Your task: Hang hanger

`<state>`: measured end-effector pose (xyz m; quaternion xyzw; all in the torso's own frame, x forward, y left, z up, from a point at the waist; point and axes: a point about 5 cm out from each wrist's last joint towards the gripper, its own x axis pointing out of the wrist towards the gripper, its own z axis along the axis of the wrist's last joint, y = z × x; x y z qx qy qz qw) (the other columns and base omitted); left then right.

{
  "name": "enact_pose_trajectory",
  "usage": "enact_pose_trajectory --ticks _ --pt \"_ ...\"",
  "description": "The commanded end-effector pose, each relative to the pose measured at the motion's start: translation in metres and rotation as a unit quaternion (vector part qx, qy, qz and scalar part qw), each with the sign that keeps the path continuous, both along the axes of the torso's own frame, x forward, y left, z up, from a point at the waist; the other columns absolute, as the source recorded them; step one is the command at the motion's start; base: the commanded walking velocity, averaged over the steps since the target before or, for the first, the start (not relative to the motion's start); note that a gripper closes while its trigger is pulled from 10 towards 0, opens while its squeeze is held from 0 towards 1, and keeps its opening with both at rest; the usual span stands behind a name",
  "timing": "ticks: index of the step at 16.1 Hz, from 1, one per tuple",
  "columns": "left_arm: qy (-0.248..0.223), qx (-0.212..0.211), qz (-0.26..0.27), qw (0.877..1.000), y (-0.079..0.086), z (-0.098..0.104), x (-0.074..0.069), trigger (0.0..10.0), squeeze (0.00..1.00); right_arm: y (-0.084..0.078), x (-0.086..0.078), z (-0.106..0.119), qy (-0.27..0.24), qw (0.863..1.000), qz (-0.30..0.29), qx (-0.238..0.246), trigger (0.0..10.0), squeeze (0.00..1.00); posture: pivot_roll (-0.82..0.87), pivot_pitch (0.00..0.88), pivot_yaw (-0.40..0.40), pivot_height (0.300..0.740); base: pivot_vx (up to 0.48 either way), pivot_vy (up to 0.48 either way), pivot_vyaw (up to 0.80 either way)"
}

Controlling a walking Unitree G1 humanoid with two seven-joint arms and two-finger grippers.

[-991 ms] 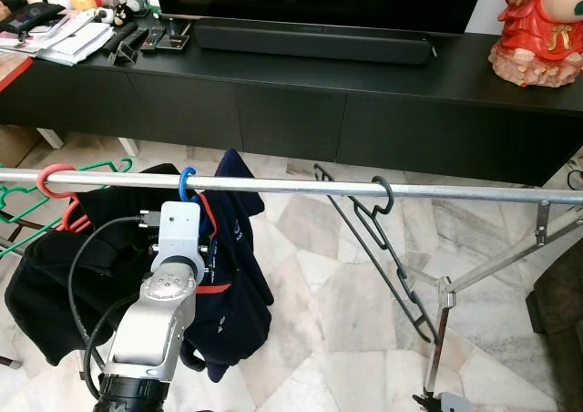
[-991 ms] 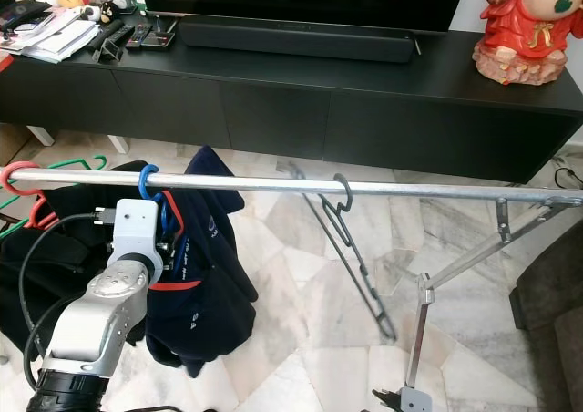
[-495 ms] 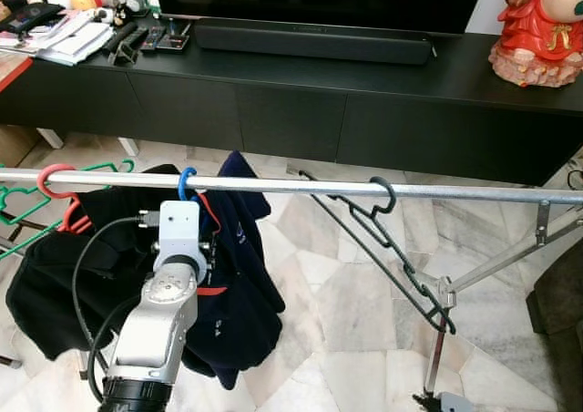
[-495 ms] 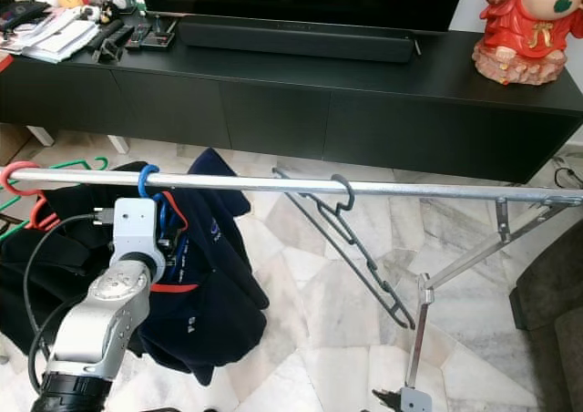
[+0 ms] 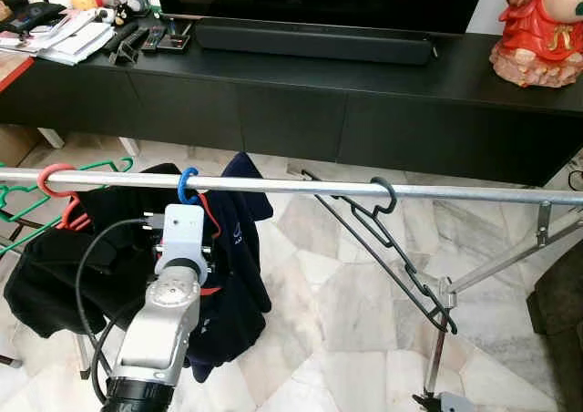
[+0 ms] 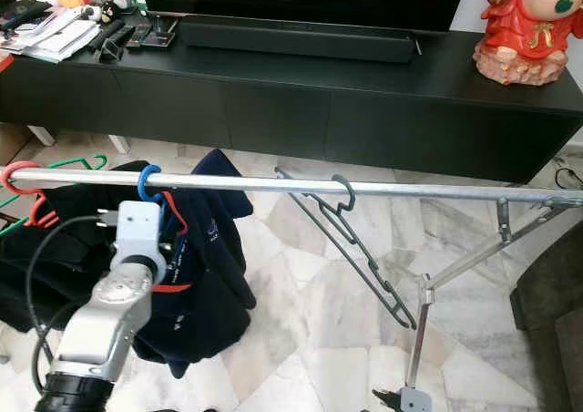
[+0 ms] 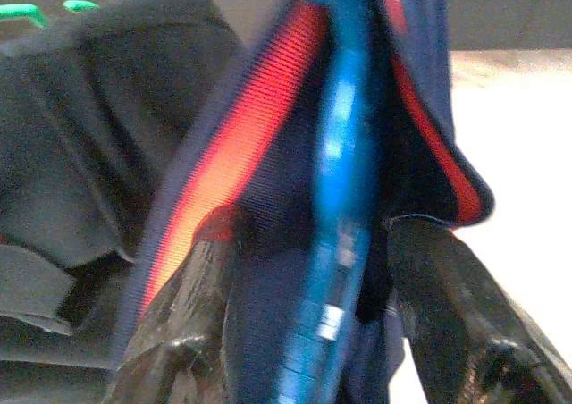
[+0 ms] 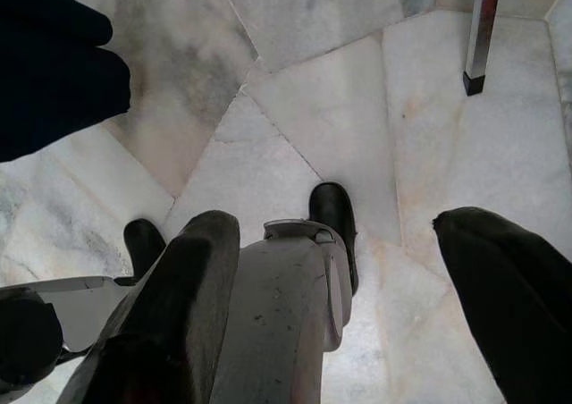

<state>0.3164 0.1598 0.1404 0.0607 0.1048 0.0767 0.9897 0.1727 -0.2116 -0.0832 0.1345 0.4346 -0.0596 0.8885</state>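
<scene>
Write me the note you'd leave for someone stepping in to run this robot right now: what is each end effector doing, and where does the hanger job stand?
Left end effector: fingers open on either side of the blue hanger, just below the metal rail; whether they touch it is unclear.
Right end effector: open, idle, pointing down at the marble floor.
Done: the blue hanger's hook is over the rail, carrying the navy garment.
Also on the rail: a red hanger at the left, a bare dark hanger to the right.
Left: draw the left arm away.
</scene>
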Motion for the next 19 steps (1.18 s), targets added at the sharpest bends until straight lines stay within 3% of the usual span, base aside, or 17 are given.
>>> enact_pose_trajectory --ticks 1,3,8,10,11,12,15,19 --pt "0.01 -0.005 -0.013 1.0 -0.006 -0.009 -0.003 10.0 0.0 0.0 -0.011 -0.005 0.016 1.0 -0.008 0.003 10.0 0.0 -0.03 0.239 0.022 0.74 0.0 0.0 0.0" --pt "0.002 0.007 0.004 1.0 -0.006 -0.007 -0.001 10.0 0.0 0.0 -0.011 -0.005 0.017 1.0 -0.007 0.003 10.0 0.0 -0.03 0.241 0.021 0.74 0.0 0.0 0.0" --pt "-0.029 -0.014 0.036 0.999 0.002 -0.001 0.0 10.0 0.0 0.0 -0.01 -0.005 0.016 1.0 -0.006 0.002 10.0 0.0 -0.03 0.241 0.021 0.74 0.0 0.0 0.0" --pt "-0.036 -0.017 0.044 0.998 0.007 0.0 0.0 4.8 0.0 0.0 -0.01 -0.005 0.016 1.0 -0.003 0.002 10.0 0.0 -0.03 0.24 0.02 0.74 0.0 0.0 0.0" --pt "-0.034 -0.018 0.043 0.998 0.007 -0.001 0.0 3.4 0.0 0.0 -0.01 -0.005 0.017 1.0 -0.003 0.001 10.0 0.0 -0.03 0.24 0.02 0.74 0.0 0.0 0.0" --pt "-0.027 -0.036 0.045 0.998 0.009 -0.004 0.001 0.0 0.0 0.0 -0.01 -0.005 0.016 1.0 -0.002 0.001 10.0 0.0 -0.04 0.239 0.02 0.74 0.0 0.0 0.0" --pt "-0.022 -0.044 0.036 0.998 0.01 -0.005 0.003 0.0 0.0 -0.001 -0.01 -0.004 0.017 1.0 -0.001 -0.001 10.0 0.0 -0.03 0.239 0.019 0.74 0.0 0.0 0.0" --pt "-0.007 -0.076 0.005 0.997 -0.001 -0.013 0.003 0.0 0.0 -0.001 -0.01 -0.004 0.017 1.0 0.001 -0.002 10.0 0.0 -0.04 0.237 0.016 0.74 0.0 0.0 0.0"
